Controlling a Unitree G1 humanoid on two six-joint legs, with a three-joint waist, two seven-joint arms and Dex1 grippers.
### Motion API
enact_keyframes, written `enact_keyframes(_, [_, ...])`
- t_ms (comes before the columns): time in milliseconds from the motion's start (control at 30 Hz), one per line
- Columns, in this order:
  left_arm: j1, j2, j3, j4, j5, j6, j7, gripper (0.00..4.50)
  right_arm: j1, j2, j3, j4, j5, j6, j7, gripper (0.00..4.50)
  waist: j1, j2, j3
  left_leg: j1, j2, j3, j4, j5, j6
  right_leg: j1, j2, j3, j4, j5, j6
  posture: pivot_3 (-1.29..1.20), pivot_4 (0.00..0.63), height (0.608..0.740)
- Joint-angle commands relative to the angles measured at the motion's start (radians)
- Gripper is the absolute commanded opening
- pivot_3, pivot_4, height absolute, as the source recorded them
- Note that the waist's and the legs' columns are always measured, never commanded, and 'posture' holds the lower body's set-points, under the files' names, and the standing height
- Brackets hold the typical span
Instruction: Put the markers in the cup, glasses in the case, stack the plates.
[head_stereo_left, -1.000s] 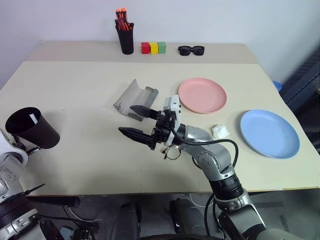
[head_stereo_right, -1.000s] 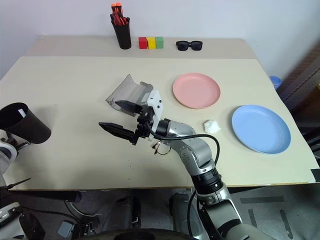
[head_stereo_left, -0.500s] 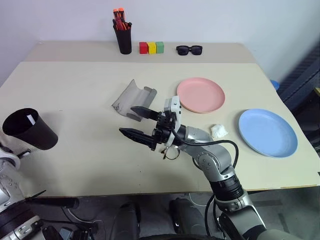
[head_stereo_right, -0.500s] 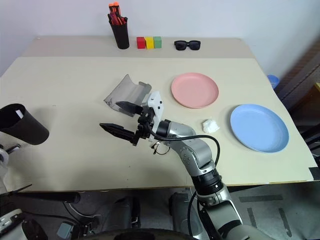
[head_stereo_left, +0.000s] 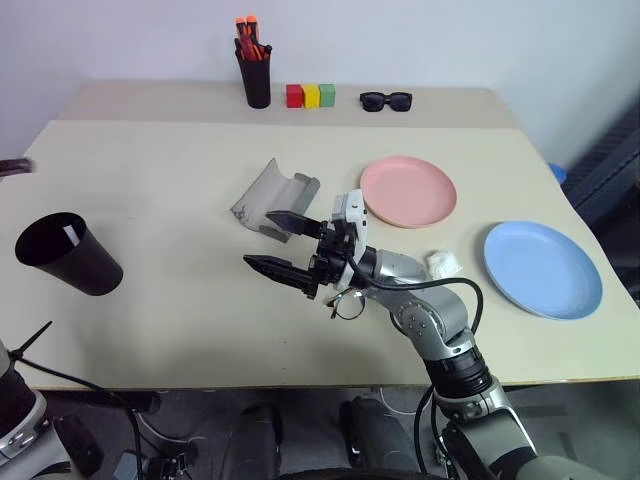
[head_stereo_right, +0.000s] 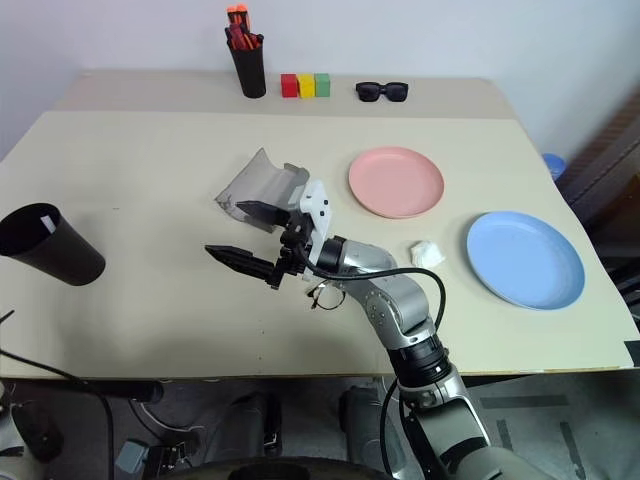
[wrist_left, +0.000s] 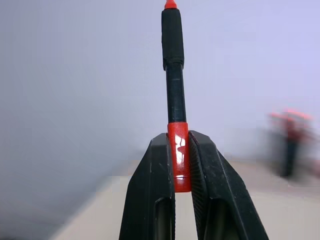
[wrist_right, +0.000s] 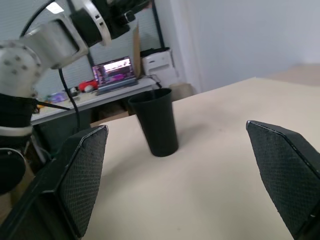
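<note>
Progress: red marker pinched in left gripper, raised, not yet in cup. Cup at table's left, white thing inside, maybe other marker. Right gripper spread wide, empty, above glasses. Case open, empty. Pink plate, blue plate apart, unstacked.

Bare table surrounds the cup; nothing stands beside it.

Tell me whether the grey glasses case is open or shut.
Open: the case lies on the table with its lid swung back, hollow inside showing.
</note>
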Motion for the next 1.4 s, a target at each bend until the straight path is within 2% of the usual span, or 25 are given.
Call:
enact_keyframes(33, [-0.035, -0.023, -0.138, -0.099, -0.079, 0.209, 0.052, 0.03, -0.052, -0.07, -0.084, -0.006, 0.018, -0.004, 0.033, 4.5, 0.001, 0.001, 0.001, 0.0, -0.001, 0.0, 0.0, 0.0, 0.0, 0.0, 0.0, 0.0, 0.0, 0.0, 0.001, 0.0, 0.15, 0.722])
enact_keyframes(133, [-0.013, -0.062, -0.223, -0.134, -0.065, 0.372, 0.118, 0.03, -0.062, -0.131, -0.104, 0.003, 0.003, -0.013, 0.059, 4.5, -0.001, 0.001, 0.001, 0.0, -0.001, 0.0, 0.0, 0.0, 0.0, 0.0, 0.003, 0.0, 0.0, 0.001, 0.001, 0.0, 0.15, 0.722])
enact_keyframes(333, [0.047, -0.319, -0.197, -0.148, 0.0, 0.665, 0.264, 0.03, -0.057, -0.164, -0.126, 0.03, -0.018, -0.04, 0.062, 4.5, -0.003, 0.002, 0.002, 0.0, -0.001, -0.001, 0.001, 0.0, 0.001, -0.001, 0.005, 0.001, 0.001, 0.001, 0.002, 0.0, 0.15, 0.722])
enact_keyframes(467, [0.091, -0.402, -0.197, -0.174, 0.057, 0.764, 0.278, 0.03, -0.043, -0.162, -0.111, 0.02, -0.02, -0.038, 0.07, 4.5, 0.003, 0.001, 0.002, -0.001, -0.002, 0.0, 0.002, 0.0, 0.001, -0.001, 0.005, 0.001, 0.001, 0.001, 0.002, 0.0, 0.15, 0.722])
enact_keyframes(567, [0.111, -0.421, -0.203, -0.183, 0.088, 0.774, 0.264, 1.25, -0.03, -0.172, -0.085, 0.011, -0.028, -0.039, 0.1, 4.5, 0.004, 0.001, 0.002, -0.001, -0.002, -0.001, 0.003, 0.0, 0.001, 0.0, 0.004, 0.0, 0.001, 0.001, 0.002, 0.0, 0.15, 0.722])
enact_keyframes(667, [0.096, -0.437, -0.196, -0.179, 0.121, 0.774, 0.254, 2.74, -0.02, -0.174, -0.065, 0.012, -0.041, -0.047, 0.116, 4.5, 0.003, 0.001, 0.002, -0.001, -0.002, -0.001, 0.003, 0.0, 0.0, 0.0, 0.004, 0.0, 0.001, 0.001, 0.001, 0.0, 0.15, 0.722])
enact_keyframes(867, [-0.001, -0.436, -0.197, -0.132, 0.185, 0.767, 0.224, 2.74, -0.012, -0.158, -0.045, 0.009, -0.049, -0.052, 0.12, 4.5, 0.004, 0.001, 0.002, -0.001, -0.002, -0.001, 0.003, 0.0, 0.0, 0.0, 0.004, 0.0, 0.001, 0.001, 0.001, 0.0, 0.15, 0.722])
enact_keyframes(1167, [-0.144, -0.391, -0.269, 0.185, 0.277, 0.683, 0.169, 2.74, 0.021, -0.109, -0.008, -0.041, -0.044, -0.036, 0.087, 4.5, 0.004, 0.002, 0.002, -0.001, -0.002, -0.001, 0.003, 0.0, 0.0, 0.0, 0.004, 0.0, 0.001, 0.001, 0.002, 0.0, 0.15, 0.722])
enact_keyframes(1333, [-0.209, -0.438, -0.217, 0.306, 0.286, 0.659, 0.14, 2.74, 0.049, -0.099, 0.006, -0.072, -0.043, -0.029, 0.068, 4.5, 0.008, 0.002, 0.002, -0.001, -0.002, -0.001, 0.003, 0.0, 0.0, 0.0, 0.004, 0.0, 0.001, 0.001, 0.002, 0.0, 0.15, 0.722])
enact_keyframes(1400, [-0.205, -0.442, -0.219, 0.32, 0.293, 0.627, 0.129, 2.24, 0.053, -0.096, 0.007, -0.077, -0.042, -0.03, 0.06, 4.5, 0.007, 0.002, 0.002, 0.0, -0.002, -0.001, 0.003, 0.0, 0.0, 0.001, 0.004, 0.0, 0.001, 0.001, 0.002, 0.0, 0.15, 0.722])
